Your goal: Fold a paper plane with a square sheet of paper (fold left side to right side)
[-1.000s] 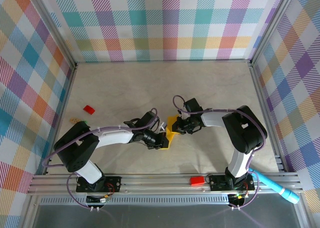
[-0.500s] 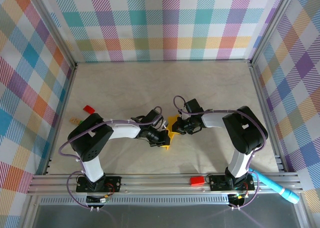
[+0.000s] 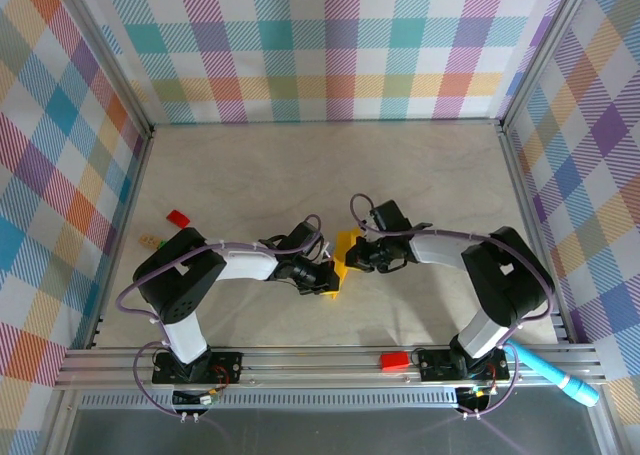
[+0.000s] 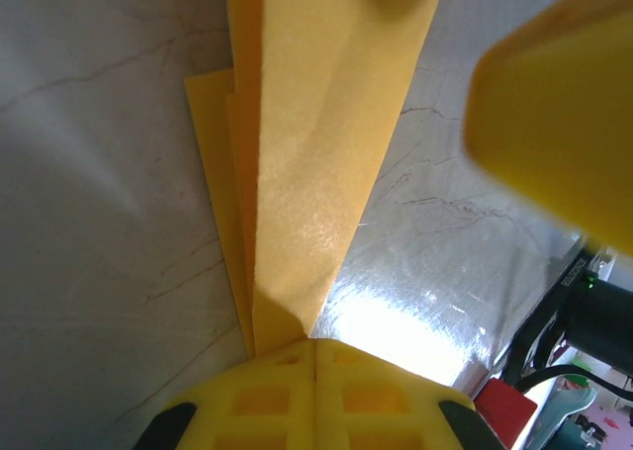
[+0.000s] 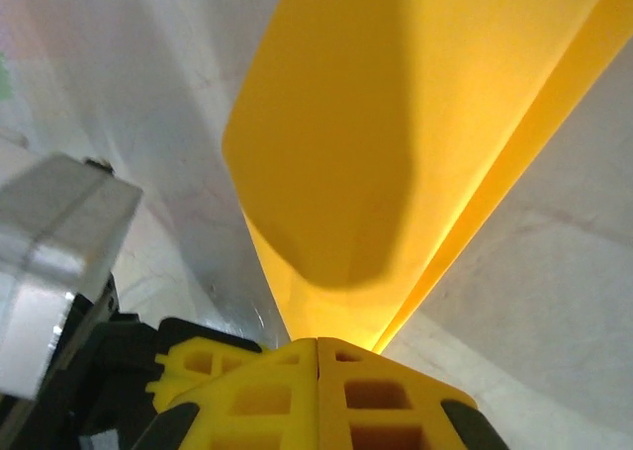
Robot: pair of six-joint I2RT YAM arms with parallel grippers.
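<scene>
Top external view: two arms meet over a half-made paper plane (image 3: pixel 342 263) just toward 6 o'clock of the centre of the pale table (image 3: pixel 250 175), the yellow-orange strip running from 12 to 6 o'clock between them. The left gripper (image 3: pixel 324 276) comes in from 9 o'clock at the strip's near end, and the right gripper (image 3: pixel 358 256) comes in from 3 o'clock at its far end, the two close together. In the left wrist view the yellow fingers are pressed flat against each other, and the layered paper narrows straight into the seam between them, so the jaws appear to be pinching its edge. The right wrist view shows the same: fingers closed tight, with the fold line converging on their join. Gripping opposite ends this way probably keeps the thin sheet taut and its stacked layers aligned, so that the left half can be carried over the right without the earlier creases slipping. Several offset edges at 9 o'clock in the left wrist view suggest the folding is well along. One red block (image 3: pixel 178 217) lies at 9 o'clock on the table, another (image 3: pixel 394 360) sits on the front rail at 6 o'clock, and a light blue pen (image 3: pixel 555 373) rests at 4 o'clock, all well apart from the work
</scene>
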